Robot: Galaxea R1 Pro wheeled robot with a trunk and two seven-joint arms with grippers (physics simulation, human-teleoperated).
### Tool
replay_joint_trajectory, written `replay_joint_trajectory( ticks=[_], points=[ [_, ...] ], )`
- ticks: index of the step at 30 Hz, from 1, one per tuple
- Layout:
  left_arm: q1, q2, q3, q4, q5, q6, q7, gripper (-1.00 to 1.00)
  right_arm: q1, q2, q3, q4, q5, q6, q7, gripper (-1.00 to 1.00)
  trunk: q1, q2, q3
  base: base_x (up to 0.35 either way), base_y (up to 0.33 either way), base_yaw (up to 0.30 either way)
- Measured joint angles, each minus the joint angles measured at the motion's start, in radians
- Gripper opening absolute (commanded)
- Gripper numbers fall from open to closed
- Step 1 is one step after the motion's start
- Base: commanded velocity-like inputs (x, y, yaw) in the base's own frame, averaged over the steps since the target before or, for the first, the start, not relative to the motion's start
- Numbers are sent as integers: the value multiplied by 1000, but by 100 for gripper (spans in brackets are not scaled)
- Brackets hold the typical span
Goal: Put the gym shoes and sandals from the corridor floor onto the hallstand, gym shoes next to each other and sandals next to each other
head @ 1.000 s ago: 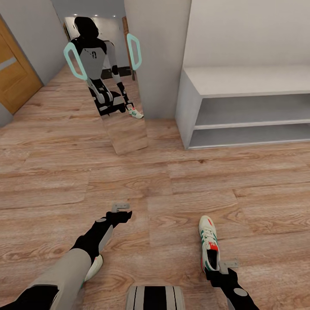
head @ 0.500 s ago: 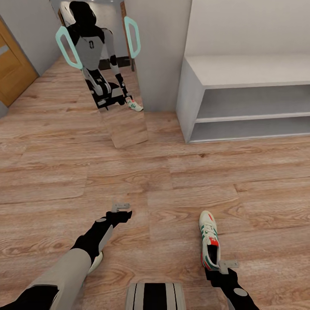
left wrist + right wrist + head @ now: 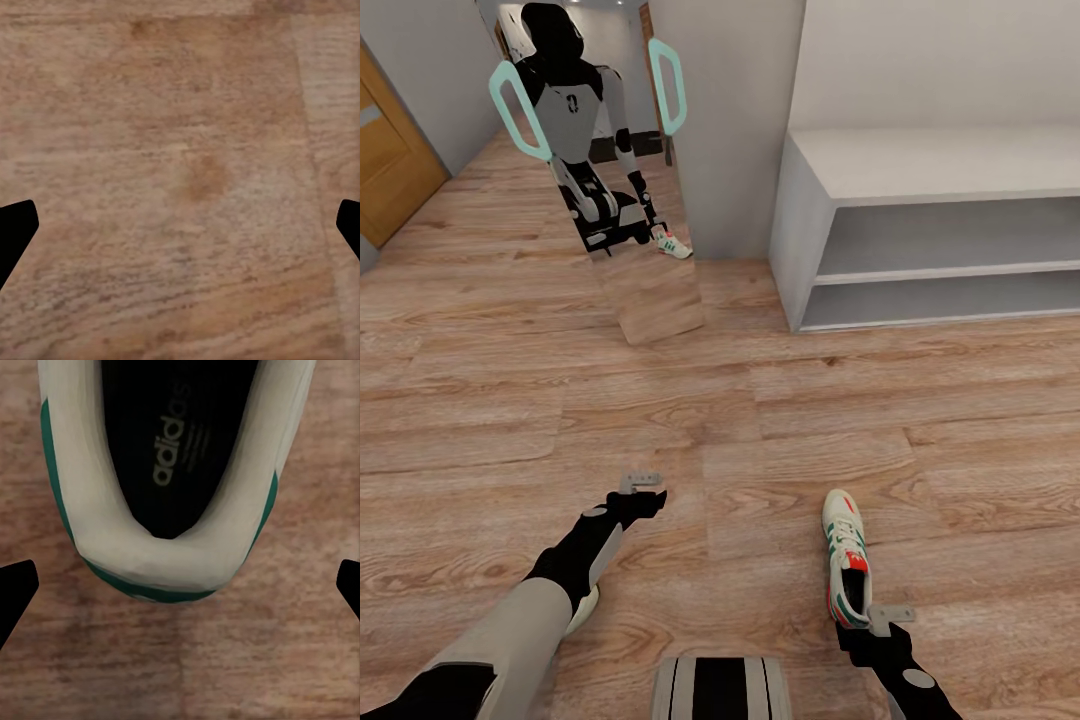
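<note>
One cream-white gym shoe with green stripes lies on the wood-plank corridor floor, toe pointing away from me. My right gripper hangs open just behind its heel. In the right wrist view the heel sits ahead of the spread fingers of the right gripper. The second gym shoe peeks out from under my left forearm. My left gripper is open over bare floor. The pale grey hallstand stands at the far right, both low compartments bare. The sandals are out of view.
A tall mirror leans on the grey wall corner ahead, reflecting the robot and a shoe. A wooden door is at the far left. My own base shows at the bottom edge.
The whole picture shifted slightly upward a second ago, so the camera moved. Both arms and the shoes kept their places since then.
</note>
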Motion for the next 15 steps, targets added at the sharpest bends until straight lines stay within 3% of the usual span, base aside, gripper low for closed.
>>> replay_joint_trajectory(
  ticks=[6, 15],
  points=[
    [0, 0, -1, 0, 0, 0, 0, 100, 0, 0, 0, 0, 0, 0, 0, 100, 0, 0, 0, 21, 0, 0],
    [1, 1, 1, 0, -1, 0, 1, 100, 0, 0, 0, 0, 0, 0, 0, 100, 0, 0, 0, 118, 0, 0]
  ],
)
